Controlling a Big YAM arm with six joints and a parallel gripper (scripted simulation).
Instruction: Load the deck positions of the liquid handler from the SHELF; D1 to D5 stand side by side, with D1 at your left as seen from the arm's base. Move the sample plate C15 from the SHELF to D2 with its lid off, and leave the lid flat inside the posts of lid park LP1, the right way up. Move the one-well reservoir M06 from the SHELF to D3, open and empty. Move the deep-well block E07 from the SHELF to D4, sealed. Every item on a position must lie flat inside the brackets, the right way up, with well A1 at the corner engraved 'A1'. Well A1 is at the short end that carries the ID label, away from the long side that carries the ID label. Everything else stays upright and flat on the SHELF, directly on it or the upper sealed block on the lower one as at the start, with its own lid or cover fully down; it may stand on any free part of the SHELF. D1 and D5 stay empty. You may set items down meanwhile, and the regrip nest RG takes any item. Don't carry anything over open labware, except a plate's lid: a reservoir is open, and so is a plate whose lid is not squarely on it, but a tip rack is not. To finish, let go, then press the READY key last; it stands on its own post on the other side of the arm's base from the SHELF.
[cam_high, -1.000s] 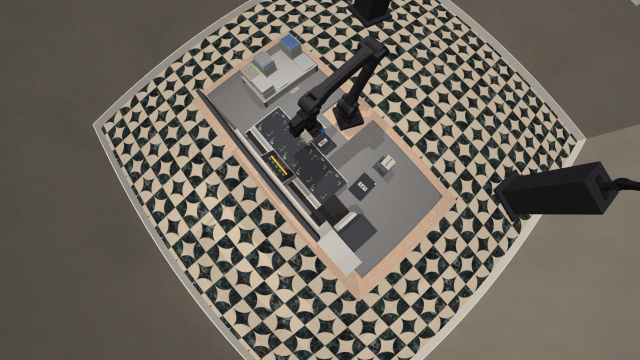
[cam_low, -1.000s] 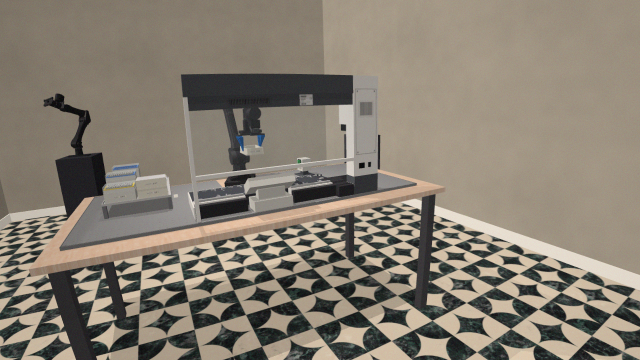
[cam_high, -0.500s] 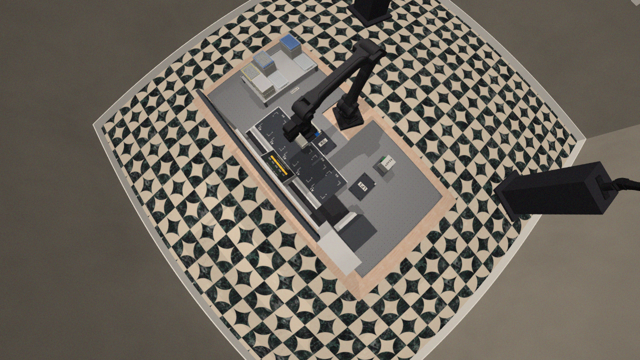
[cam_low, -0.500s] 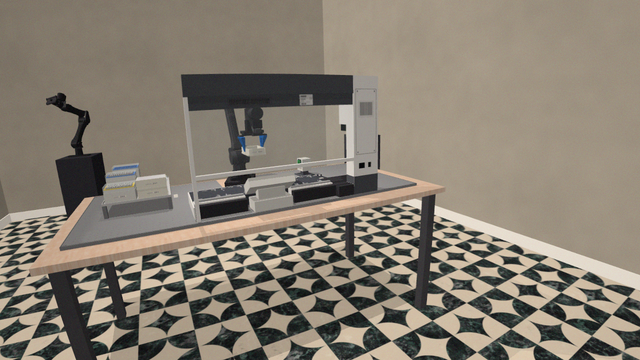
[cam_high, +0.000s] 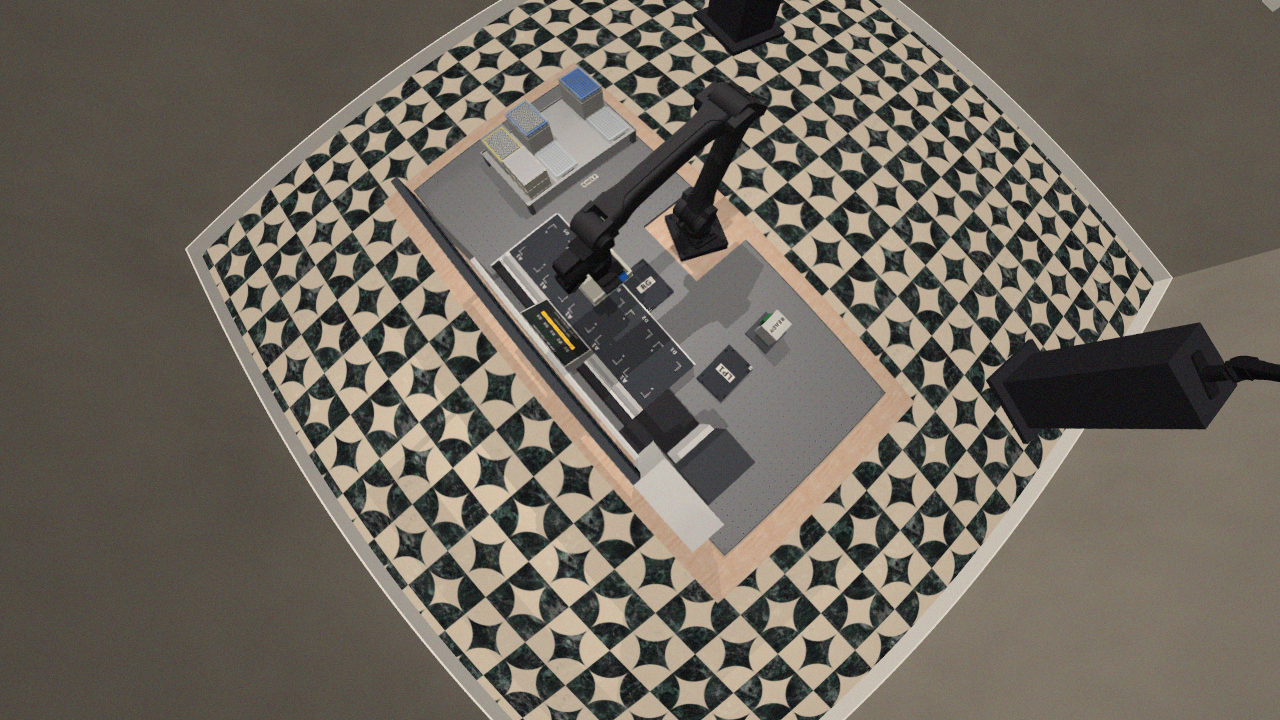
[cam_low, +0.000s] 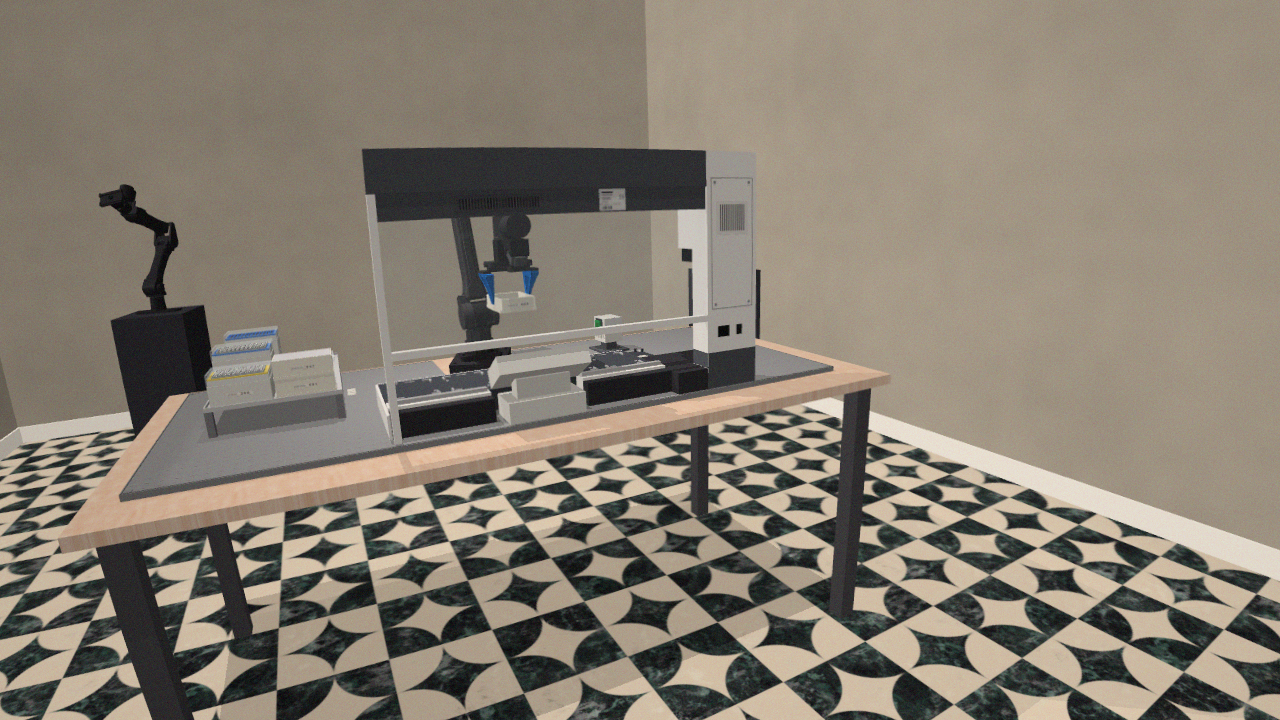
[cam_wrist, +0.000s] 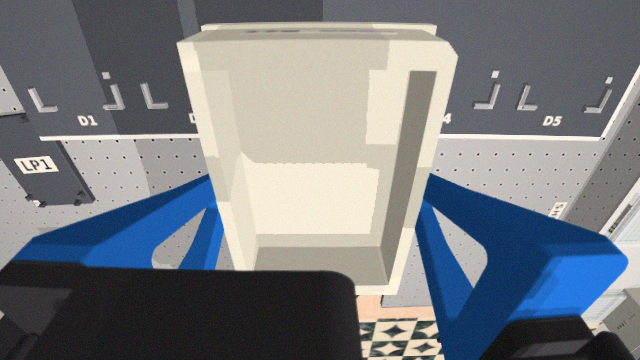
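Cream-walled and open, the one-well reservoir M06 (cam_wrist: 320, 150) hangs clamped in my gripper (cam_wrist: 319, 180) above the deck near D3, so next I lower it level inside those brackets, A1 corner matched.

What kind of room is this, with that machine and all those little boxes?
Most likely a laboratory bench: a liquid handler with numbered deck positions, a shelf of plates and tip racks, and a robot arm carrying an open, empty reservoir.

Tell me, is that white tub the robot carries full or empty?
Empty. The wrist view looks straight into the reservoir, showing bare pale walls and floor, while the gripper clamps its sides.
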